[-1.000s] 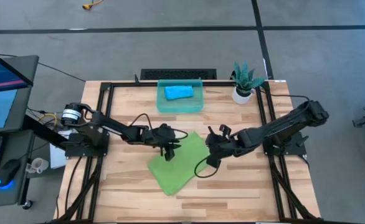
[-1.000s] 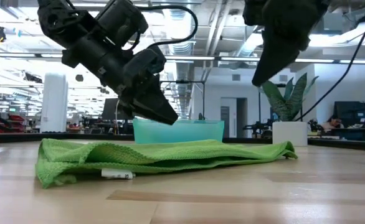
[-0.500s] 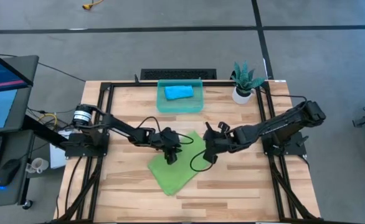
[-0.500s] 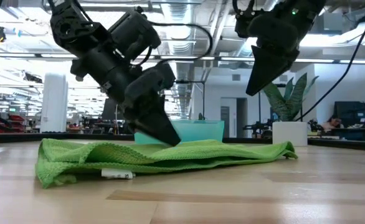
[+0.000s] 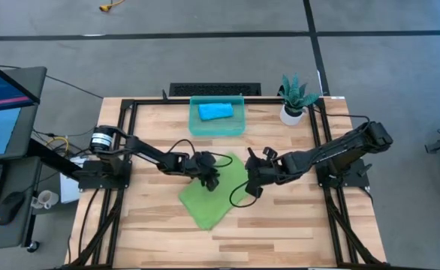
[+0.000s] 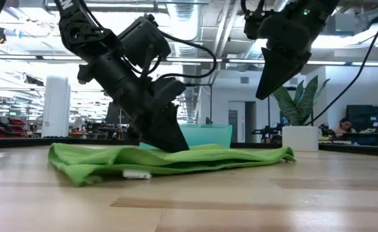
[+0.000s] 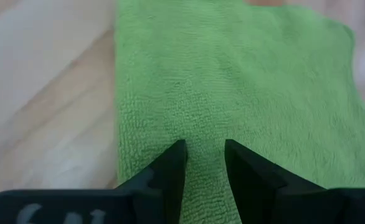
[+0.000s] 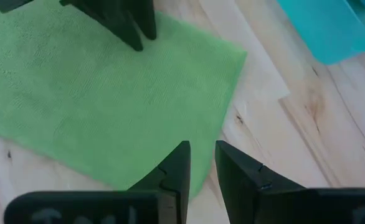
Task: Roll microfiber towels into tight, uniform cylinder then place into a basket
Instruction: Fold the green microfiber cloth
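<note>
Pressing my left gripper (image 6: 171,143) down onto the green towel (image 5: 214,193) was about where I was at. Its fingers were only a narrow gap apart with the tips touching the cloth, nothing pinched between them as far as I could see. My right gripper (image 6: 265,93) hung above the towel's far edge, fingers also just slightly parted, holding nothing.

Progress-wise, I'd call it roughly halfway. The blue towel (image 5: 215,112) was sitting bunched up inside the basket (image 5: 194,127) at the back of the table (image 5: 280,225), so that one looked done. The green one lay flat mid-table, folded over maybe but definitely not rolled. Rolling it tight and dropping it in beside the blue one was all still left.
</note>
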You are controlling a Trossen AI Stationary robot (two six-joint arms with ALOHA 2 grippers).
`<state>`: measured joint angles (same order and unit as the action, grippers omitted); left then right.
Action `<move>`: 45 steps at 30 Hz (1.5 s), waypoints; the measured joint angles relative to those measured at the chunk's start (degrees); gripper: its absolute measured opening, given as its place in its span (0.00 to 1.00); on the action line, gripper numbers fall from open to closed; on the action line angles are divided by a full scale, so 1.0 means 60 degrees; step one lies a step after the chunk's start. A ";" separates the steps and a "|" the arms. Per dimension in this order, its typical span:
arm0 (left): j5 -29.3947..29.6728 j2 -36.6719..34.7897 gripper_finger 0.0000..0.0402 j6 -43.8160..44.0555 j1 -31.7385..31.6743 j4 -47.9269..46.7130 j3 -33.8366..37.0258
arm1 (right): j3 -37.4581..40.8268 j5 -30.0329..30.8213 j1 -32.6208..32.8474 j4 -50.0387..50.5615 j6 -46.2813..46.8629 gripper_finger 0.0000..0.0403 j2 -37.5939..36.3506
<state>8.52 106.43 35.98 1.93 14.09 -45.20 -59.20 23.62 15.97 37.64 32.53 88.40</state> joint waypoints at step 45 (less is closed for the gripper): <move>0.1965 -0.3005 0.27 -0.1242 0.1282 -0.4571 0.0090 | 0.0311 -0.0733 -0.1197 -0.4099 -0.0257 0.24 0.2114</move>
<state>20.31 88.40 28.53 9.63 -13.33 -44.66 -57.33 19.22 8.78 13.05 30.99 101.09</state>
